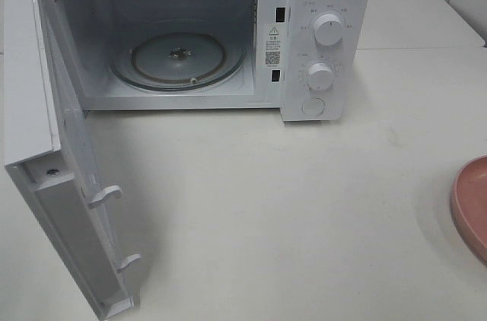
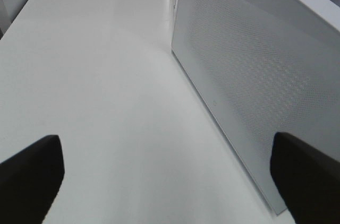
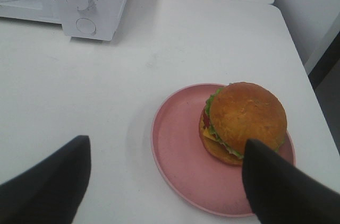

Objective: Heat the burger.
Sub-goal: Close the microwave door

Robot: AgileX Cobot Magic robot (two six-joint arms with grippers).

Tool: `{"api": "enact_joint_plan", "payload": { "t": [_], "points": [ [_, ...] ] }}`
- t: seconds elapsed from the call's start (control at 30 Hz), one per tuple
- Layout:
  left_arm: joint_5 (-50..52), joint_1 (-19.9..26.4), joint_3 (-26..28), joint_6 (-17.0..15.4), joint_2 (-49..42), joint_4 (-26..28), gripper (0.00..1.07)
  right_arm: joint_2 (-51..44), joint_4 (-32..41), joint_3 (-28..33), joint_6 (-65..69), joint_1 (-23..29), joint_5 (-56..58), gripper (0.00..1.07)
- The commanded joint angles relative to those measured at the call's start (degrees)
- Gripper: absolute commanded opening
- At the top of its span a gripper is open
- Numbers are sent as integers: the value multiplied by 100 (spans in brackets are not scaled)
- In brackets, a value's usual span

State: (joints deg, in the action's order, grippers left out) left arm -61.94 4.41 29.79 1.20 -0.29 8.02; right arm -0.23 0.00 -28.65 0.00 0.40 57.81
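One burger (image 3: pixel 243 122) sits on one pink plate (image 3: pixel 178 155), right side of desk (image 1: pixel 289 207). It looks light, soft and stacked, so grip it gently across the bun sides or the layers may slide. One microwave (image 1: pixel 327 1), door open. Your right end effector (image 3: pixel 164 181) is open above the plate; left end effector (image 2: pixel 170 179) open, empty.

Only the finger ends show: left gripper (image 2: pixel 170 181) and right gripper (image 3: pixel 164 181) each have two matte black, broad, blunt-tipped fingers (image 2: pixel 29 173), plain surfaces, no visible markings, screws or cables; arms out of frame.
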Motion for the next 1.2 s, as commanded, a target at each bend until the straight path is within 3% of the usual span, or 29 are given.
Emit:
{"api": "enact_joint_plan", "payload": {
  "t": [0.03,1.2],
  "points": [
    [63,11,-17,0,-97,29,98,-149,0,11,-57,-29,-92,76],
    [63,11,-17,0,-97,29,98,-149,0,11,-57,-29,-92,76]
  ]
}}
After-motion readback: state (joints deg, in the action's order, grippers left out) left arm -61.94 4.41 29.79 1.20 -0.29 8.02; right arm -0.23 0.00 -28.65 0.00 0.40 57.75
